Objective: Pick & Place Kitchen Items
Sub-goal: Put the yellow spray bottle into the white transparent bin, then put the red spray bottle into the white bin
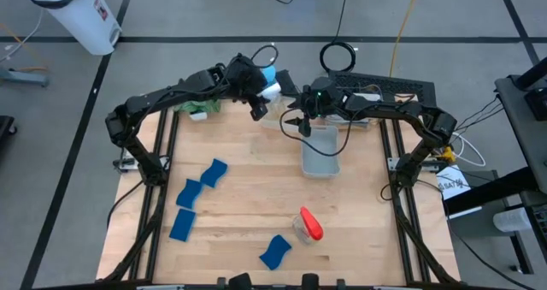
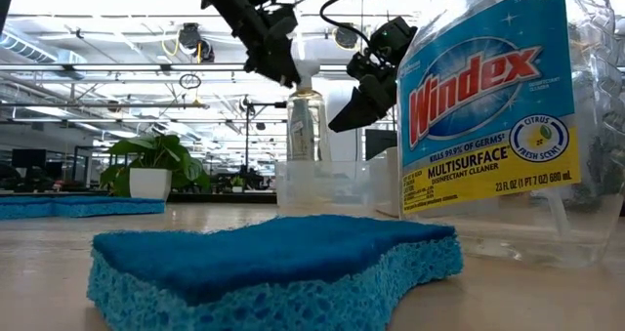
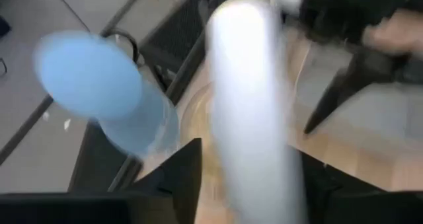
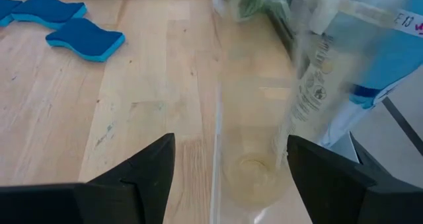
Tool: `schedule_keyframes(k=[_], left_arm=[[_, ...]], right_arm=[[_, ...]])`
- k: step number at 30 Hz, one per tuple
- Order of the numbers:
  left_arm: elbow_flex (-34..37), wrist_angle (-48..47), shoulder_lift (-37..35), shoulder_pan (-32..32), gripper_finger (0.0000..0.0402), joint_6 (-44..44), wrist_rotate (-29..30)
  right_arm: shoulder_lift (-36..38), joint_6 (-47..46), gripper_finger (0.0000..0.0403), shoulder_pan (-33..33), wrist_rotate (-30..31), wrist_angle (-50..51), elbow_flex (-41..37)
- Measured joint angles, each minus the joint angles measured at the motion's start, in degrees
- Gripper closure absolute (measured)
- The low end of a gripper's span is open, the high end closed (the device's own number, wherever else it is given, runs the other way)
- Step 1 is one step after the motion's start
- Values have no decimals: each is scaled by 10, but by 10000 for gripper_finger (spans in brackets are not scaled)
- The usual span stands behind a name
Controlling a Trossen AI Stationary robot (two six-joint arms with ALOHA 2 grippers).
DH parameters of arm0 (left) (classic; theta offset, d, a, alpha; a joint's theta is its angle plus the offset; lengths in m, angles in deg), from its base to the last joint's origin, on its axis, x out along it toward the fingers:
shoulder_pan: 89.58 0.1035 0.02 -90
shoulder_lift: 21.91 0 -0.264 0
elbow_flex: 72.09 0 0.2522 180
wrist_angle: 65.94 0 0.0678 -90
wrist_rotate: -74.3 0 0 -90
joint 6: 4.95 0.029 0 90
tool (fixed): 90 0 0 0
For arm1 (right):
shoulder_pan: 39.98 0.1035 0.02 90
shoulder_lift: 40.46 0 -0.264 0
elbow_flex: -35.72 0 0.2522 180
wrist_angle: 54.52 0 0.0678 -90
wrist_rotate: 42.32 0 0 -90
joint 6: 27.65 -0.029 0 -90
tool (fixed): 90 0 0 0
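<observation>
Left pincer [image 1: 257, 109] clamps the white-topped bottle [image 2: 305, 116] near its top, keeping it upright beside the bin [image 1: 320, 151], while right pincer [image 1: 304, 124] hovers open-fingered and empty alongside.

The table [image 1: 248, 196] is light wood with a fine grain. Four sponges [image 1: 213, 172] in the lower left of the high view are bright blue with wavy edges. The bottle [image 1: 308, 224] in the lower middle is clear with a red top; its label in the low view is blue with red and white letters. The bin [image 1: 320, 153] at the centre is clear. The plant [image 1: 202, 109] in the upper left is green, in a white pot. Both arms [image 1: 171, 93] are black. The bottle top [image 1: 268, 74] at the upper middle is light blue.
</observation>
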Motion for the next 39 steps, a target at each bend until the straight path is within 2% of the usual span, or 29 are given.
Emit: schedule_keyframes(k=[5, 9, 20, 26, 30, 35, 39], left_arm=[[1, 1, 0, 0, 187, 3, 13], [0, 7, 0, 0, 169, 1, 29], [0, 24, -8, 0, 163, 11, 33], [0, 28, -51, 2, 163, 35, 35], [0, 29, -85, 2, 163, 50, 34], [-1, 17, -113, 2, 162, 54, 6], [-1, -2, -118, 2, 162, 60, -67]], right_arm=[[0, 0, 143, 0, 1, 2, 0], [0, 0, 142, 0, 1, 3, 0], [3, -1, 143, 0, 4, 8, 0], [50, 10, 143, -1, 85, 71, 0], [93, 8, 142, -1, 90, 113, 0], [151, -2, 146, 6, 89, 176, 0], [200, -30, 147, 22, 89, 246, 0]])
